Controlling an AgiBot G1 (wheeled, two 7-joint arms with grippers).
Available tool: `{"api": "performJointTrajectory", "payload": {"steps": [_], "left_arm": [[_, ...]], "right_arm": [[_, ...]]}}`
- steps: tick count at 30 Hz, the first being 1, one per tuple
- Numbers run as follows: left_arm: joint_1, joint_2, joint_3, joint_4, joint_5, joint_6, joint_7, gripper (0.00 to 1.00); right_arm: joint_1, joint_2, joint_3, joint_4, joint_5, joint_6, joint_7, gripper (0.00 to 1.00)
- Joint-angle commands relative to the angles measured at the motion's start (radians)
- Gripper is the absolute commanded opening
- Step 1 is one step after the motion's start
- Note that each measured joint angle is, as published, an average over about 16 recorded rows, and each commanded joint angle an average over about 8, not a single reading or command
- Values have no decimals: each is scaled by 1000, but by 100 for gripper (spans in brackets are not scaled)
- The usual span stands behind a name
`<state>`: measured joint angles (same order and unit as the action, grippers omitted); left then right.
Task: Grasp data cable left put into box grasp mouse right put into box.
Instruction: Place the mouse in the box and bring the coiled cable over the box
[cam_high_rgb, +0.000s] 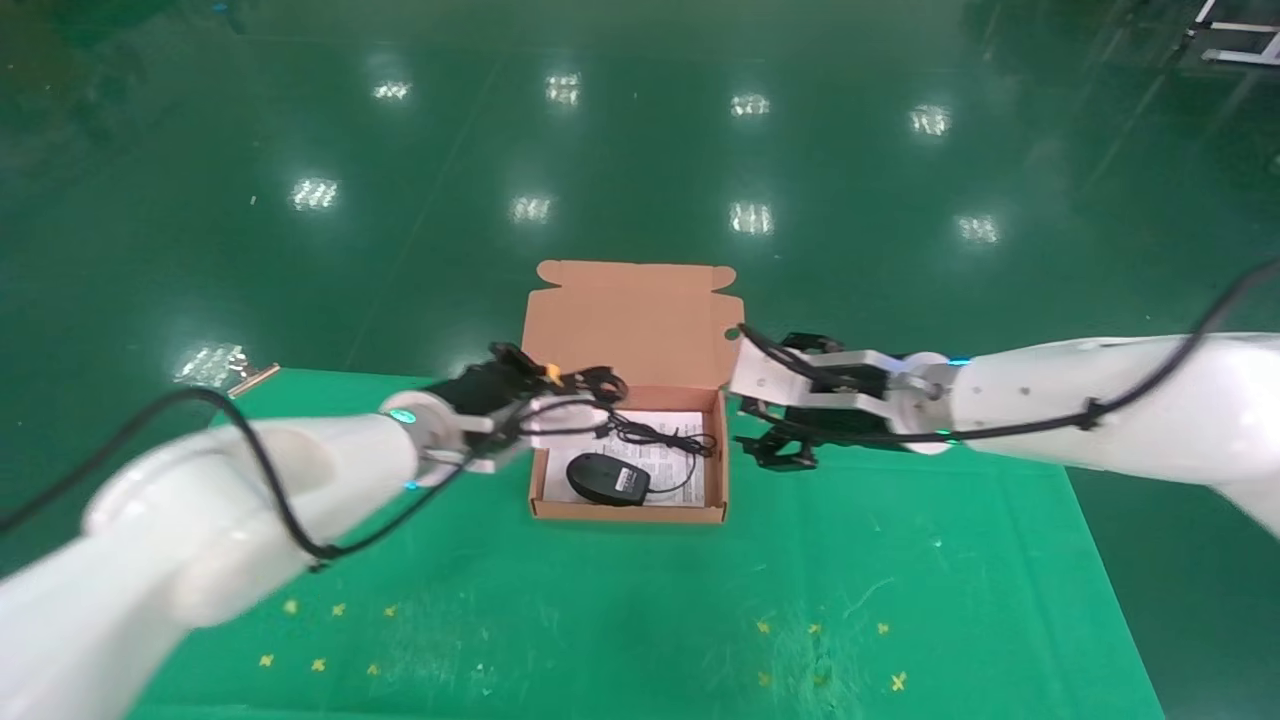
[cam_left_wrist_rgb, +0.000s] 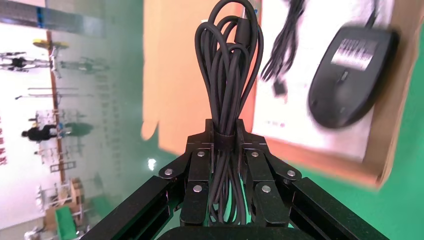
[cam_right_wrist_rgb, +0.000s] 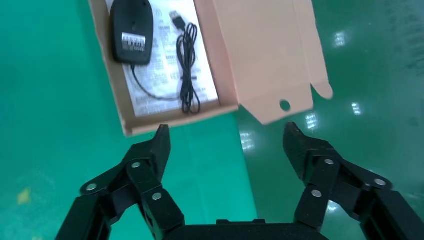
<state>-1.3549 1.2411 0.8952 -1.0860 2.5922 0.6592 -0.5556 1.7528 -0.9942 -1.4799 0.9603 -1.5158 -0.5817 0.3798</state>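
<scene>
The orange-brown box (cam_high_rgb: 628, 320) stands open at the middle of the green mat, lid flap upright. The black mouse (cam_high_rgb: 607, 479) lies underside up on the white leaflet (cam_high_rgb: 680, 470) inside, its thin cord (cam_high_rgb: 660, 438) coiled beside it. My left gripper (cam_high_rgb: 545, 388) hovers over the box's left rear corner, shut on the data cable (cam_high_rgb: 592, 382). In the left wrist view the gripper (cam_left_wrist_rgb: 226, 132) clamps the looped black data cable (cam_left_wrist_rgb: 227, 75), with the mouse (cam_left_wrist_rgb: 350, 75) beyond. My right gripper (cam_high_rgb: 785, 400) is open and empty just right of the box; in the right wrist view the gripper (cam_right_wrist_rgb: 227, 137) faces the box's side wall (cam_right_wrist_rgb: 180, 119).
The green mat (cam_high_rgb: 650, 600) carries small yellow marks (cam_high_rgb: 330, 635) near its front. Its far edge runs just behind the box, with glossy green floor (cam_high_rgb: 640, 150) beyond. A small flat object (cam_high_rgb: 250, 378) lies at the mat's far left corner.
</scene>
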Motion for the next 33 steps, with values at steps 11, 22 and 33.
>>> {"api": "performJointTrajectory", "payload": {"steps": [11, 22, 33], "left_arm": [[-1, 125, 139, 245, -122, -225, 81, 0], [-48, 134, 317, 297, -252, -306, 68, 70], [-42, 105, 331, 257, -269, -300, 63, 100]], "right_arm": [[56, 247, -37, 305, -154, -18, 228, 100], [94, 316, -45, 400, -243, -54, 335, 100], [96, 305, -45, 378, -236, -55, 324, 100]]}}
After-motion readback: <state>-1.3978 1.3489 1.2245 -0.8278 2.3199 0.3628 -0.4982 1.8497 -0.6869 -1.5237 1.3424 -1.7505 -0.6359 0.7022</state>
